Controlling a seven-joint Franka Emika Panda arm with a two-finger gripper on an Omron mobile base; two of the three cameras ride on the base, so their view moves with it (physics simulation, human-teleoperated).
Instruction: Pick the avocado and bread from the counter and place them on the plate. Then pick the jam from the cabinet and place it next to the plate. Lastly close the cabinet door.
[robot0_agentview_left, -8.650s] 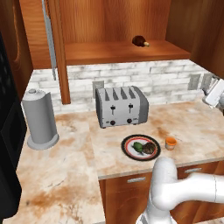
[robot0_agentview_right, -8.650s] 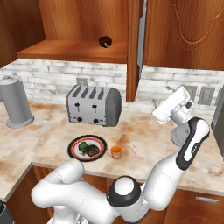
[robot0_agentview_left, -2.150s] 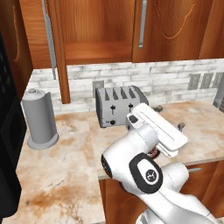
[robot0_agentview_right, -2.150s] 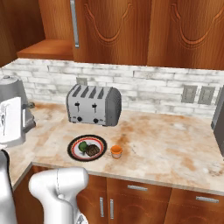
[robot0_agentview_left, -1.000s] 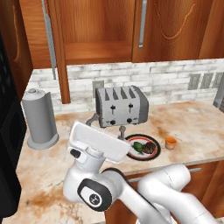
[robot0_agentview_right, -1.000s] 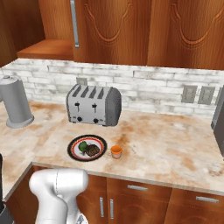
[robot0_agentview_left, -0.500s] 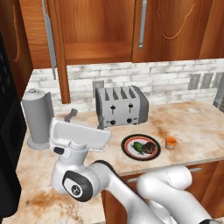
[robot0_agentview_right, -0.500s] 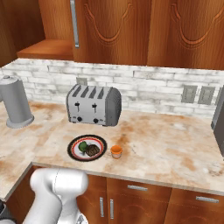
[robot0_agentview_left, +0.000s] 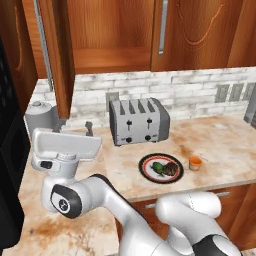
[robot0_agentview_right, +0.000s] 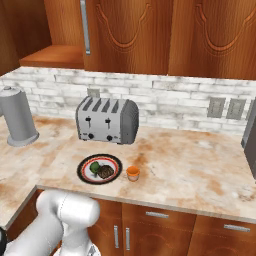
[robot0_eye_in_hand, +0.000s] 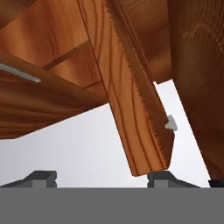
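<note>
On the counter (robot0_agentview_right: 200, 170): I see the plate (robot0_agentview_right: 83, 172) in front of the toaster (robot0_agentview_right: 106, 120), with the avocado (robot0_agentview_right: 94, 166) and the bread (robot0_agentview_right: 104, 172) both lying on it.
Jam (robot0_agentview_right: 132, 173): it stands just beside the plate's right rim, so I judge that step done.
Cabinet (robot0_agentview_left: 105, 35): its left door (robot0_agentview_left: 57, 55) hangs open, edge-on to me, baring a shelf; this is the step in hand.
Gripper (robot0_agentview_left: 88, 129): I have it raised at the left, below the open door. In the hand view the door's lower corner hangs just above one of the fingertips (robot0_eye_in_hand: 165, 177); the jaws stand apart with nothing between them.
Why there: I judge the hand is placed under the door's free edge to push it shut.
</note>
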